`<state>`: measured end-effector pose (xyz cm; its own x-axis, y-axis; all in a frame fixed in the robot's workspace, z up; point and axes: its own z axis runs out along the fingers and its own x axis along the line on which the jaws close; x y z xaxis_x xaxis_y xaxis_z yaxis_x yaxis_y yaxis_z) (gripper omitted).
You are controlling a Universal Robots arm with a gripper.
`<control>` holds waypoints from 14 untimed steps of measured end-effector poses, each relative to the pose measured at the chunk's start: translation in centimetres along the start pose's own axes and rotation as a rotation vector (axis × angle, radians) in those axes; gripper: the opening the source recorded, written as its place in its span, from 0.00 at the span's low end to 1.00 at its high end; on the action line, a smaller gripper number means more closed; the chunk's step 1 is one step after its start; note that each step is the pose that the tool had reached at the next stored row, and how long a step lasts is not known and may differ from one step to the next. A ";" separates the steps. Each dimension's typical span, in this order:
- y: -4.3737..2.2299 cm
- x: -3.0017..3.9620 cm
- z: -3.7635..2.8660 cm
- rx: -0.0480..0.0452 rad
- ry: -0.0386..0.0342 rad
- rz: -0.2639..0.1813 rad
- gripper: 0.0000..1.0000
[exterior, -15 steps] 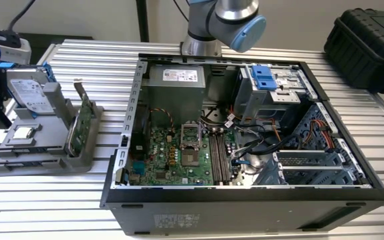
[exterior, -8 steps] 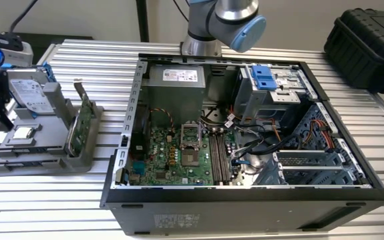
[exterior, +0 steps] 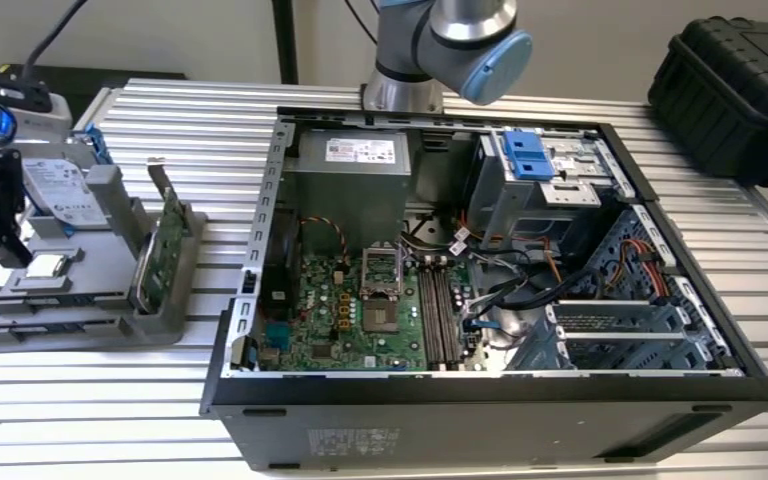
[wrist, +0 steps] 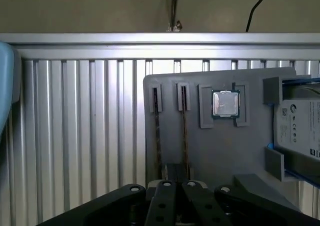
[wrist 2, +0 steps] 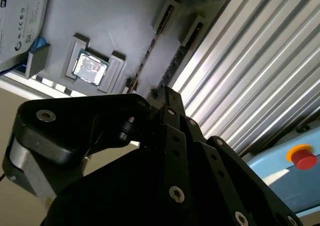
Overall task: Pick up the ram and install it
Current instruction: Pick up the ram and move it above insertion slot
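1. the gripper [wrist: 178, 187] is cut off in both wrist views, and its own black linkage covers its tips. whether the jaws are spread or pressed together cannot be told.
2. in the exterior view it hangs over the grey holder [exterior: 84, 332], at 9 o'clock from the open computer case [exterior: 491, 410], partly cropped by the frame edge.
3. the ram [wrist: 158, 136] stands on edge in a narrow slot of the holder. a second ram stick [wrist: 185, 136] is in the slot just beside it. their near ends are hidden behind the gripper.
4. the holder also carries a processor [wrist: 225, 104] in a square pocket, a hard drive [wrist: 300, 131] in a blue frame and an upright green card [exterior: 151, 265].
5. inside the case, the motherboard [exterior: 344, 310] lies at 7 o'clock and the drive cage [exterior: 544, 170] at 1 o'clock.
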<state>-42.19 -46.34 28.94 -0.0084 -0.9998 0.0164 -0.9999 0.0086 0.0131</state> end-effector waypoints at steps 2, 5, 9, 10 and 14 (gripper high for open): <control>0.00 0.00 0.20 0.0002 -0.0001 0.000 0.00; -0.01 -0.01 0.48 0.0003 0.0000 0.000 0.00; -0.01 -0.01 0.55 0.0002 0.0001 0.000 0.00; -0.01 -0.01 0.55 0.0003 0.0001 0.000 0.00; -0.01 -0.01 0.56 0.0003 0.0000 0.000 0.00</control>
<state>-42.19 -46.34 28.39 -0.0084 -0.9998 0.0165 -0.9999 0.0086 0.0128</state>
